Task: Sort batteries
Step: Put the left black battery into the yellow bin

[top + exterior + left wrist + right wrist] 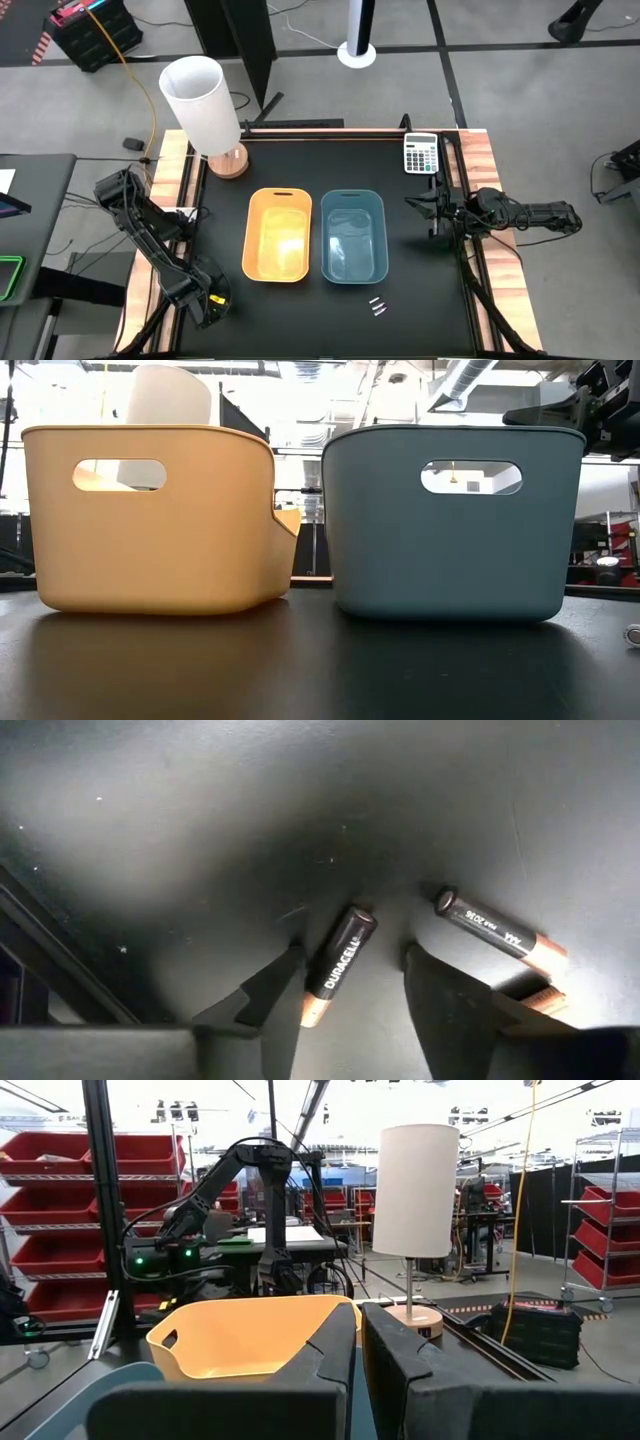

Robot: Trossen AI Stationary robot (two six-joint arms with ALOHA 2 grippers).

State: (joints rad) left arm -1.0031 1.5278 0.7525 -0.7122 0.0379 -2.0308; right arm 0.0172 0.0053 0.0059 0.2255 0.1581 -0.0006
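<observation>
My left gripper [213, 300] is low over the table's near left corner, open. In the left wrist view its two fingers stand on either side of a black battery [338, 965] that lies flat on the black table; I cannot tell whether they touch it. Two more dark batteries [497, 932] lie just beside it. Silvery batteries [377, 306] lie on the table in front of the blue bin [353, 235]. My right gripper [420, 205] waits, shut and empty, above the table right of the blue bin.
A yellow bin [277, 235] and the blue bin stand side by side mid-table. A white lamp [205, 105] stands at the far left and a calculator [421, 153] at the far right. Wooden rails edge the table left and right.
</observation>
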